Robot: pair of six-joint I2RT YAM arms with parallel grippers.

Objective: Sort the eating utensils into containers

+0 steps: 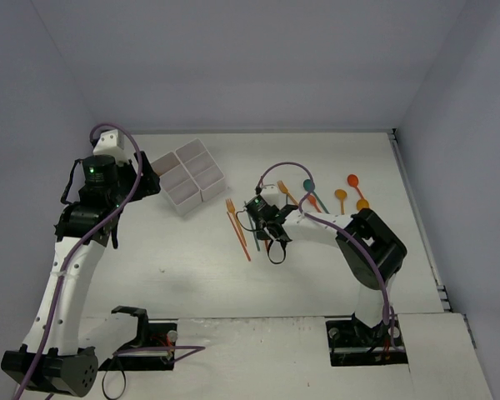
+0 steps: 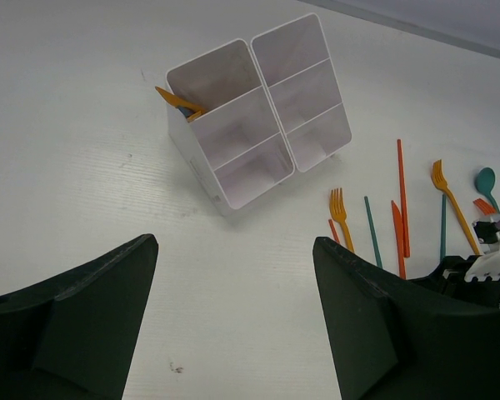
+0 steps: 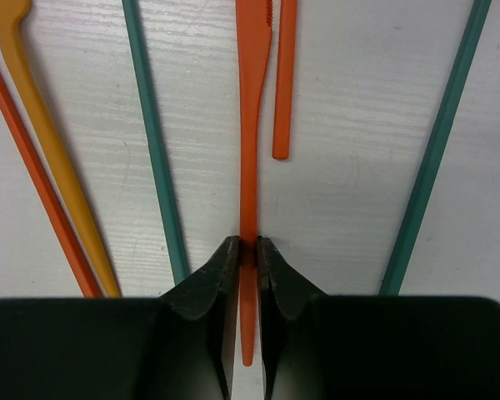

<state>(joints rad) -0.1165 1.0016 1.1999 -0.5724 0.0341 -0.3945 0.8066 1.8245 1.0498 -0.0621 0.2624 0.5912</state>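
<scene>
— Right pincer (image 3: 248, 250) up close, and it was clamped on the handle of the red-orange knife (image 3: 248, 150)!

— Where was that knife?

— Out among the loose utensils, well apart from the white tray (image 2: 196, 162). Teal handles (image 3: 154, 142) flanked it, with a yellow-orange fork (image 3: 50, 150) further left.

— And the surface?

— White desk (image 3: 350, 217), faintly grained like painted wood.

— The other arm?

— Left pincer (image 2: 233, 246) hung wide apart, gripping nothing, above bare desk near the tray. One corner compartment held an orange utensil (image 2: 177, 100).

— The room?

— Pale grey-lilac walls (image 1: 233, 58) boxed the desk on three sides. Spoons (image 1: 352, 180) lay off to the right.
</scene>
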